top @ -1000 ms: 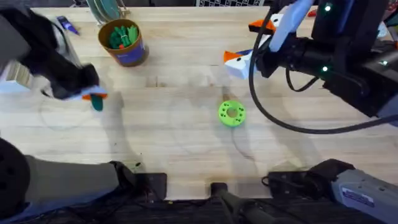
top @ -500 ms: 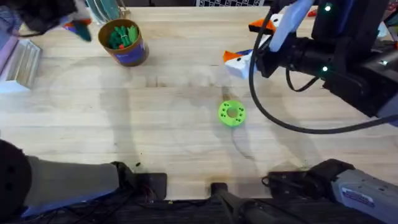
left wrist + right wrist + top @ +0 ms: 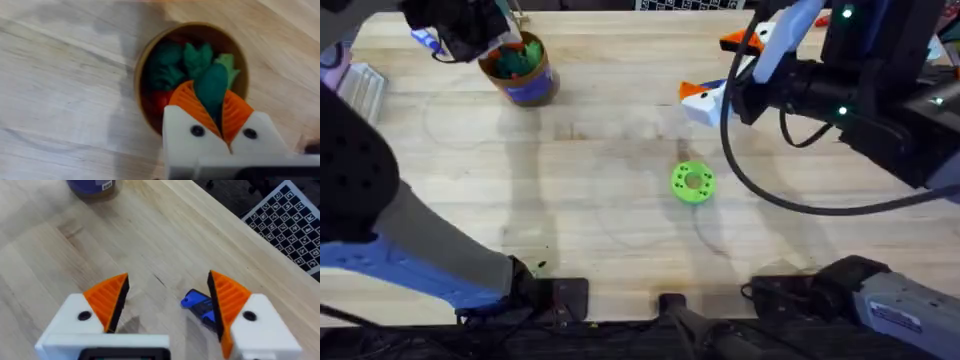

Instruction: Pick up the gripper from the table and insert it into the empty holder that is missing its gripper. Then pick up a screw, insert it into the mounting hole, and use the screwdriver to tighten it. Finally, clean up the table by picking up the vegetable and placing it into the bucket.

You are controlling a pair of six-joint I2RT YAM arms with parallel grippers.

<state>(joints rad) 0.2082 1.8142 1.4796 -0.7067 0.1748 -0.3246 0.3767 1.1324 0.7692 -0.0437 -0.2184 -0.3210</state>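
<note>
Two robot arms work over a light wooden table point(image 3: 620, 240). Nearest the camera, the arms' bases sit along the bottom edge of the overhead view, the left arm rising large and dark at the lower left. Toward the middle of the tabletop lies a lime-green round disc point(image 3: 692, 183) with holes, alone on bare wood.

Farther back on the right, the right gripper point(image 3: 167, 300) hovers above the table with its orange ribbed pads spread wide apart — nothing between them. In the right wrist view a small blue object point(image 3: 200, 304) lies on the wood in the gap beyond the fingers; what it is cannot be made out.

At the far left, the left gripper point(image 3: 214, 107) hangs directly above the bucket point(image 3: 520, 70), a short tan can with a dark blue lower band. Its orange pads are drawn narrow, pinching the vegetable point(image 3: 211, 89) — a dark green rounded piece held over the bucket's open mouth. Other green and red toy pieces point(image 3: 170, 70) already lie inside the bucket.
</note>
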